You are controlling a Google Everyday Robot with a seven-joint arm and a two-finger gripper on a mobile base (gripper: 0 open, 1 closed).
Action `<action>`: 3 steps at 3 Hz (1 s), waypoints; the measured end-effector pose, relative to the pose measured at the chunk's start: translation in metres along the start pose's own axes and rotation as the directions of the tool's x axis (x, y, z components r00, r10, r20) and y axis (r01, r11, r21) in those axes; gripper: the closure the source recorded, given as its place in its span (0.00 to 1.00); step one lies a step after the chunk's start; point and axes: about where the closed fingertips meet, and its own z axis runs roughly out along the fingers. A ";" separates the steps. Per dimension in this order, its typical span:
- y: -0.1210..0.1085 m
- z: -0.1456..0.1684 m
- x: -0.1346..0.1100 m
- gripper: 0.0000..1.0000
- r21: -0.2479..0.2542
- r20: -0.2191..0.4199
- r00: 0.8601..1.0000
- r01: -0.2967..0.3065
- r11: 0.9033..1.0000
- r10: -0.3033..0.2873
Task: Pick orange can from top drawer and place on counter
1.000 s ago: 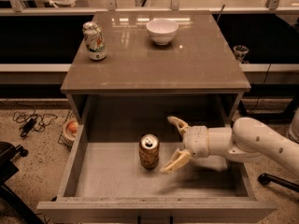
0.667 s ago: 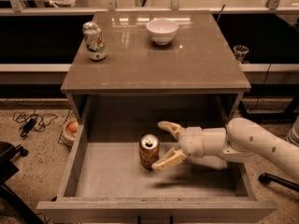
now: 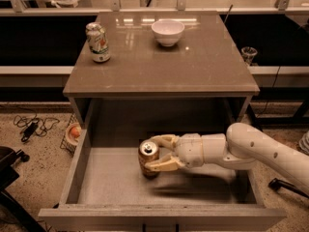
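Observation:
The orange can (image 3: 148,157) stands upright on the pale bottom of the open top drawer (image 3: 77,168), a little left of centre. My gripper (image 3: 158,152) reaches in from the right, its white arm across the drawer. Its two pale fingers (image 3: 161,164) are spread on either side of the can, close around its right side; I cannot tell whether they touch it. The counter (image 3: 193,66) is the glossy grey-brown top above the drawer.
A dented white-and-green can (image 3: 98,42) stands at the counter's back left and a white bowl (image 3: 167,32) at the back centre. Cables (image 3: 31,125) and a small basket with an orange ball (image 3: 73,132) lie on the floor to the left.
My gripper has moved left across the drawer, from beside the can to having its open fingers around it. The can has shifted slightly left.

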 end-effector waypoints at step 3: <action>-0.028 -0.024 -0.104 1.00 0.121 -0.042 0.999 -0.012 0.993 0.017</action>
